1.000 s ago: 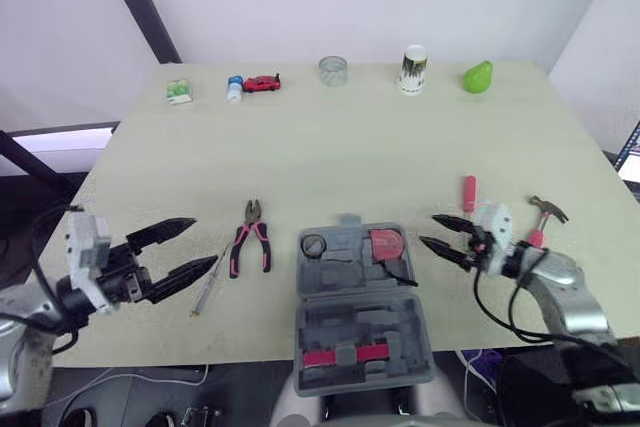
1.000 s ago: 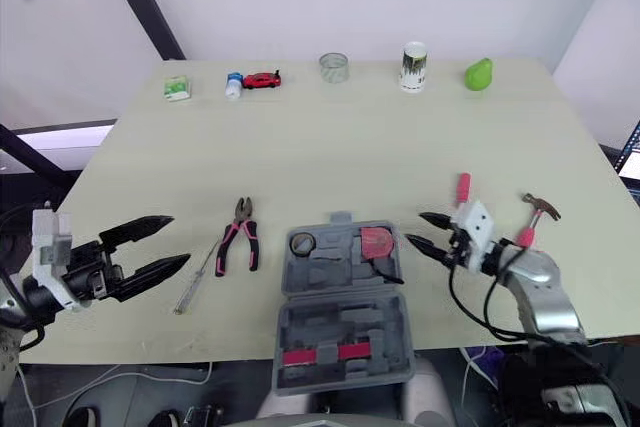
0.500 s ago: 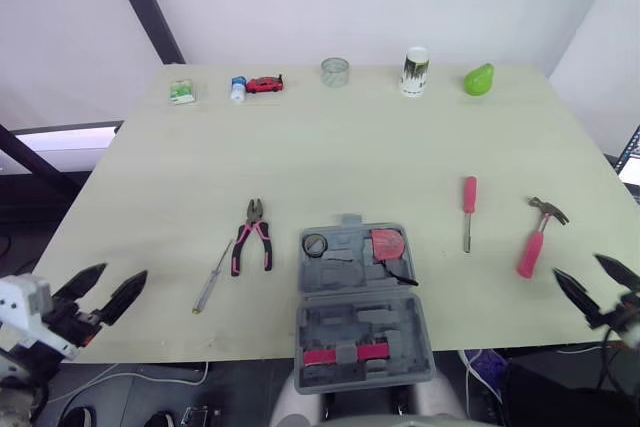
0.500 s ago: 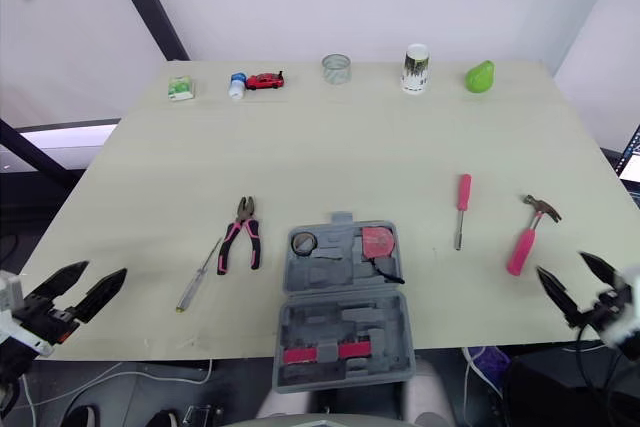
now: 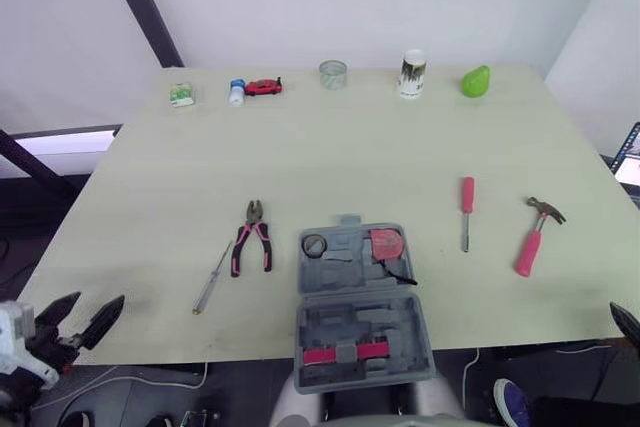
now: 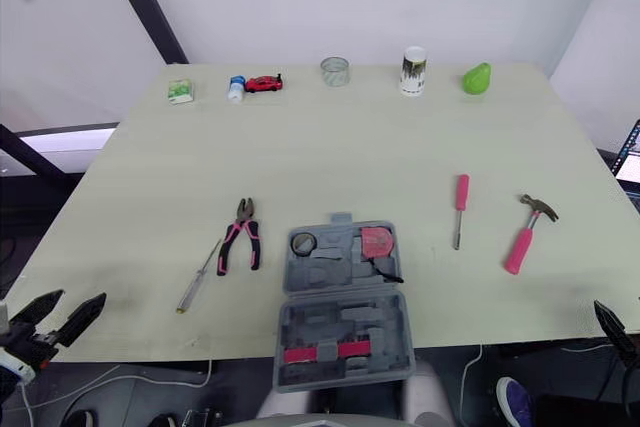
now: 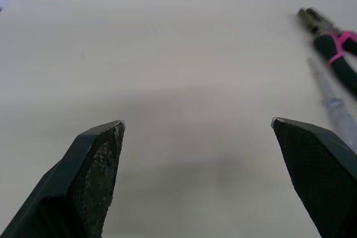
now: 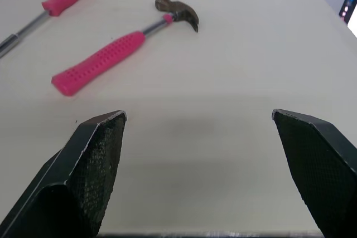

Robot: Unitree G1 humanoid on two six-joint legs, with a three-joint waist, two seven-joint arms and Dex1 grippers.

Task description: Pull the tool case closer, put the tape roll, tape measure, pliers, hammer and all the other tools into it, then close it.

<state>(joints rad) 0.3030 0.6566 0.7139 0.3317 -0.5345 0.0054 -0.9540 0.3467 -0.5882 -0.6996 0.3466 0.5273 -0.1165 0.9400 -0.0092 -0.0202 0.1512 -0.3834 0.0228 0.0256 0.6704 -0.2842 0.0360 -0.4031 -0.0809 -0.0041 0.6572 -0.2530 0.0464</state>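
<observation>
Left eye view: tool case (image 5: 352, 325) open at table's (image 5: 350, 157) near edge; judged rigid, light, side wall best hold. Left wrist view: left gripper (image 7: 198, 124) spread wide. Right wrist view: right gripper (image 8: 199, 116) wide; hammer (image 8: 100, 62) beyond the fingers, upper left to centre, likely head-heavy, handle preferred.

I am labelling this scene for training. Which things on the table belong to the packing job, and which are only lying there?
For the job: tool case, tape roll and tape measure already in it, pliers, slim screwdriver, pink screwdriver, hammer.

Lying about: green box, small bottle, red toy car, clear cup, paper cup, green pear.
</observation>
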